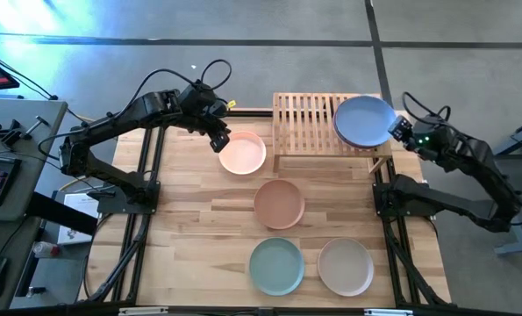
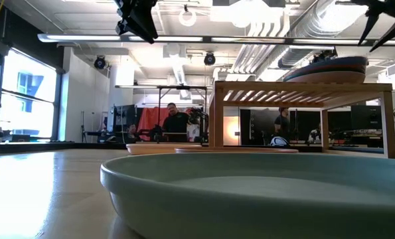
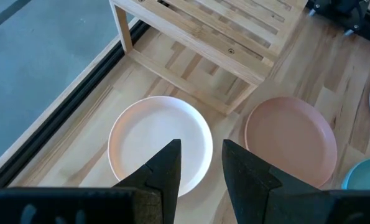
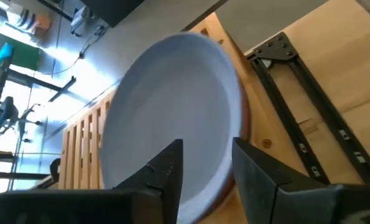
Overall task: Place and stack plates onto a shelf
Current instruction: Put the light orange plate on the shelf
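Right wrist view: right tool [image 4: 206, 168] parted, straddling light blue plate's [image 4: 172, 106] rim.

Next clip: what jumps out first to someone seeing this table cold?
The light blue plate sits atop a stack on the right end of the wooden shelf, with the right claw open just beside its rim. The left claw, open, hovers over the pale pink plate to the left of the shelf.
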You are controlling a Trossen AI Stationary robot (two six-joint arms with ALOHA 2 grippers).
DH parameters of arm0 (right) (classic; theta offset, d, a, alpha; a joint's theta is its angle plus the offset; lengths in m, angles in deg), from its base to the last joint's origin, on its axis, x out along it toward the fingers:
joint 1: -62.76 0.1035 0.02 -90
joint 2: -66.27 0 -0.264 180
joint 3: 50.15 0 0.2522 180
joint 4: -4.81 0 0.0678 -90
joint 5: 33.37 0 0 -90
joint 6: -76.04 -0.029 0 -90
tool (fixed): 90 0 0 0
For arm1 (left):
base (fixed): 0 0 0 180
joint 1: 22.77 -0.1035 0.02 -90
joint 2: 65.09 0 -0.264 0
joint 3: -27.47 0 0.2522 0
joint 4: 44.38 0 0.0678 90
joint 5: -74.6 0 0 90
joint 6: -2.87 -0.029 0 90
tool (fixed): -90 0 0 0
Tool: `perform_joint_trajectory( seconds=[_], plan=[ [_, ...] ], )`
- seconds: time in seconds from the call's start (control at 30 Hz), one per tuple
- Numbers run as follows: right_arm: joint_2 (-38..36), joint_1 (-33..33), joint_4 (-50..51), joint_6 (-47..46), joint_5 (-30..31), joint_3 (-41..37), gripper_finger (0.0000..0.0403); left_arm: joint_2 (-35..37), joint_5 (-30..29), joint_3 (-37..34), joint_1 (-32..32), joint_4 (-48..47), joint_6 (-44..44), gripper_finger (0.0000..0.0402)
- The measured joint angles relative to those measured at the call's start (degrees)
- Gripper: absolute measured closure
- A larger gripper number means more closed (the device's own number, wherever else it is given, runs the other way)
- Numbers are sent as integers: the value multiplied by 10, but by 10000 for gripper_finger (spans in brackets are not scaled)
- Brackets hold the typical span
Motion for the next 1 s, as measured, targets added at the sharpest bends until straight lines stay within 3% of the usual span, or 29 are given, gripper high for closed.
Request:
perform_joint_trajectory(
  seconds=[0.3, 0.43, 0.73, 1.0],
  plan=[
    [1, 0, 8, 19, -33, 8, 284, 0, 0, 0, 0, 0, 0, 298],
    [1, 0, -10, 42, -94, 8, 284, -3, 0, 0, 0, -9, 0, 298],
    [30, 4, -126, 95, -297, 8, 284, -3, 0, -3, 6, -81, 1, 298],
    [95, 63, -165, 88, -337, 8, 284, -3, 33, -90, 22, -68, -11, 298]
  ],
)
